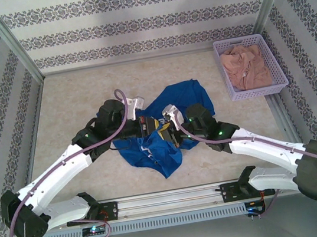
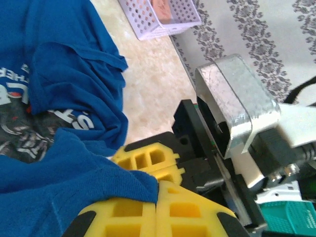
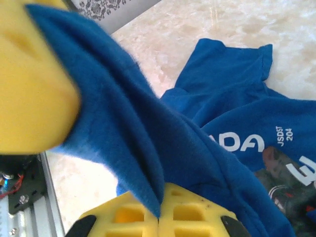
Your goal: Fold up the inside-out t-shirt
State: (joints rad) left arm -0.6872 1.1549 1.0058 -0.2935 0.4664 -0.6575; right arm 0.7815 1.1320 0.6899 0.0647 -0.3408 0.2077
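Crumpled royal-blue cotton t-shirt bunched mid-tabletop, between both arms. Left gripper pinched tight on cloth fold. Right gripper likewise clamping blue fabric. Likely untangling stage, pre-fold. Next: open left gripper, keep right gripper's hold.

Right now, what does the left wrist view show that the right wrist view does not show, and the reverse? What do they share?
Left wrist view: the lilac basket with a pinkish garment inside, and the left gripper shut on the t-shirt. Right wrist view: a sleeve lying flat, the metal rail, and the right gripper shut on the t-shirt. Both: the blue t-shirt with white print, and the beige table.
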